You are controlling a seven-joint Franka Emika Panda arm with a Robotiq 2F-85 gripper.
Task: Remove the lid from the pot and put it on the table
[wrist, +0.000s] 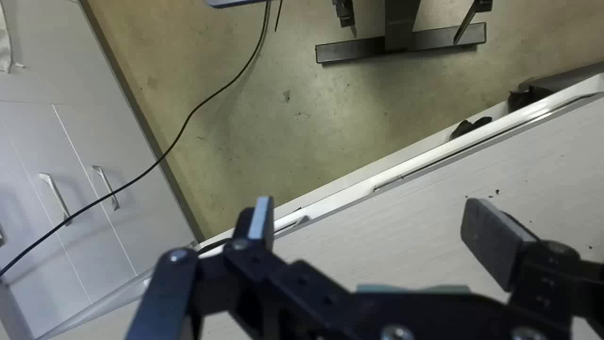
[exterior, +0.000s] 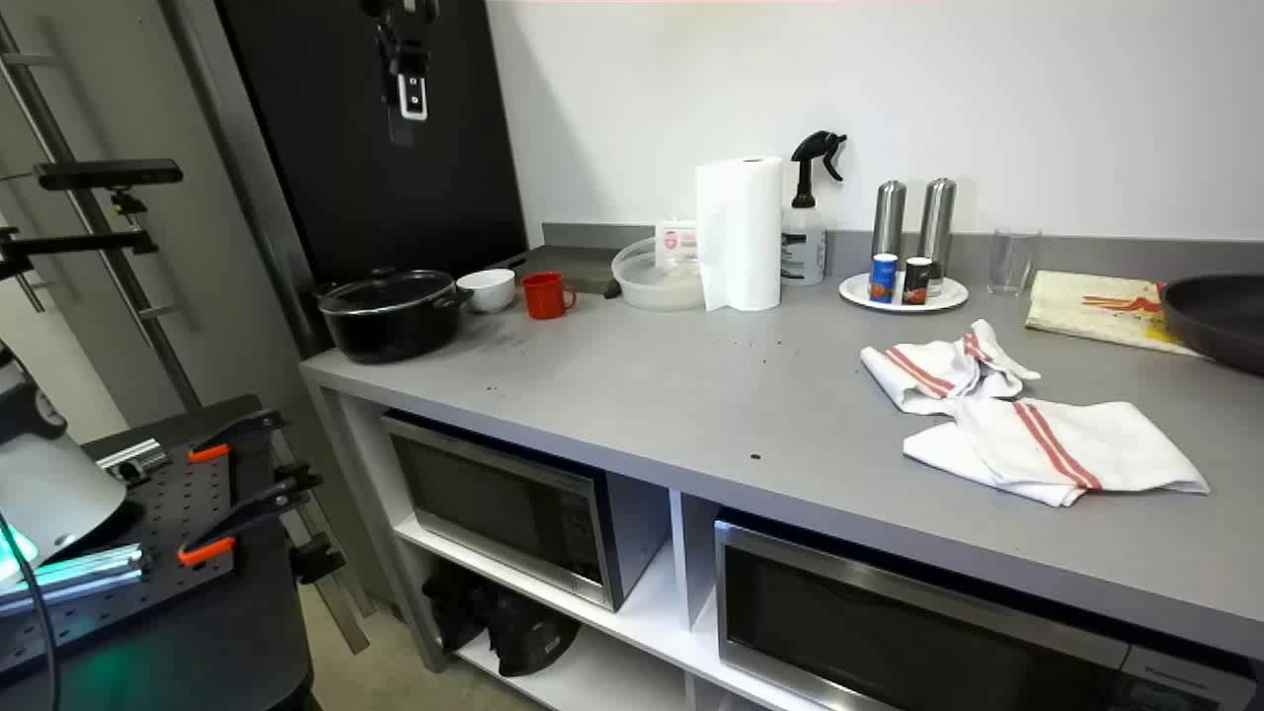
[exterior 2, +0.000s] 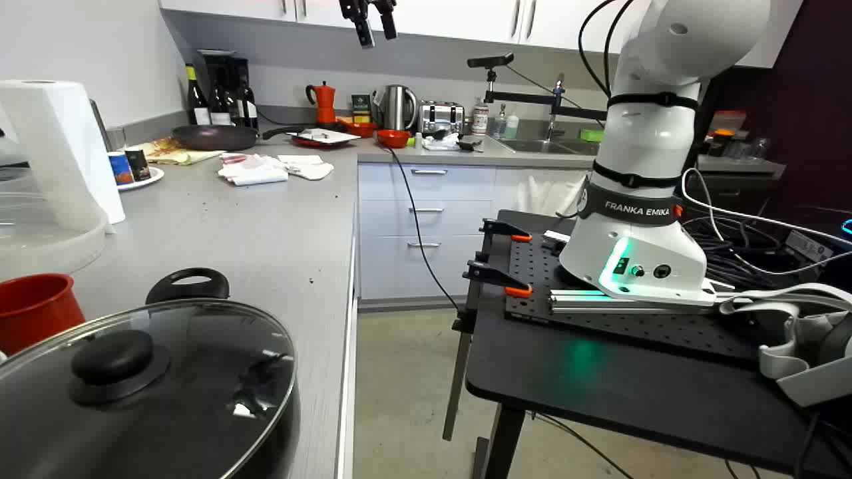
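A black pot [exterior: 390, 334] stands at the end of a gray counter [exterior: 632, 395], beside a white bowl [exterior: 487, 290] and near a red mug [exterior: 546, 296]. Its glass lid [exterior 2: 186, 399] is on and looks level, with a round black knob [exterior 2: 112, 357] at the center. The gripper [wrist: 370, 212] hangs high, well apart from the pot; its two fingers [wrist: 493, 236] are spread wide with nothing between them. The wrist view looks down on the floor [wrist: 292, 118] and part of the counter, and the pot does not show there. The task seems to be at its very start, the reach toward the lid, with no contact made. The next move likely calls for bringing the gripper over the pot and lowering it with a finger on each side of the knob, then closing and lifting straight up. "Table" probably means the counter; the stretch between the mug and the white towels [exterior: 1076, 444] seems a sensible place for the lid.
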